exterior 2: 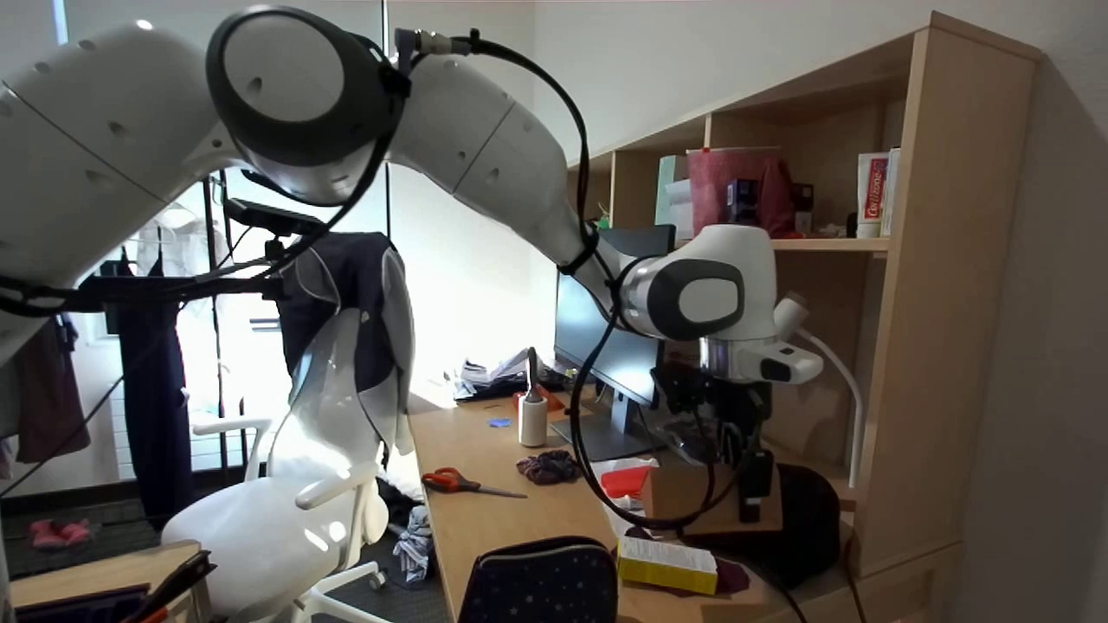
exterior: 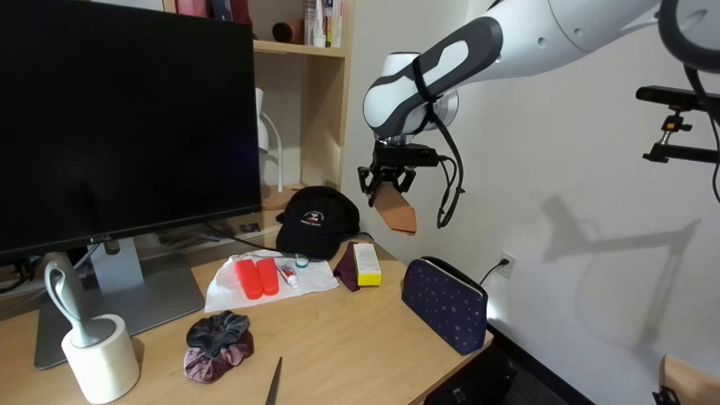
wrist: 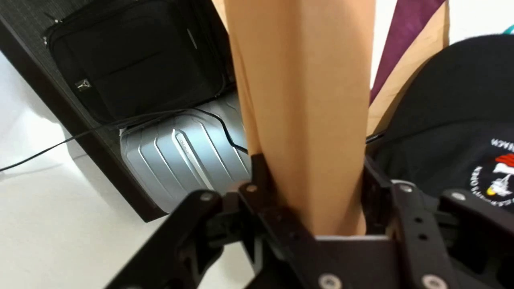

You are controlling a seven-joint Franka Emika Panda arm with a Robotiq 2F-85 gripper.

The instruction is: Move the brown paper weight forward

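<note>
The brown paper weight is a tan-brown flat block. It hangs tilted in the air above the far right part of the desk, near the black cap. My gripper is shut on its upper end, with a finger on each side. In an exterior view the paper weight is partly behind a cable and a gripper finger. In the wrist view the paper weight fills the middle between the gripper's fingers and runs out of the top edge.
A navy pouch stands at the desk's right edge. A yellow-white box lies on a maroon cloth, near a black cap. Red cases lie on white paper. Scrunchies, scissors, a monitor and shelves are also there.
</note>
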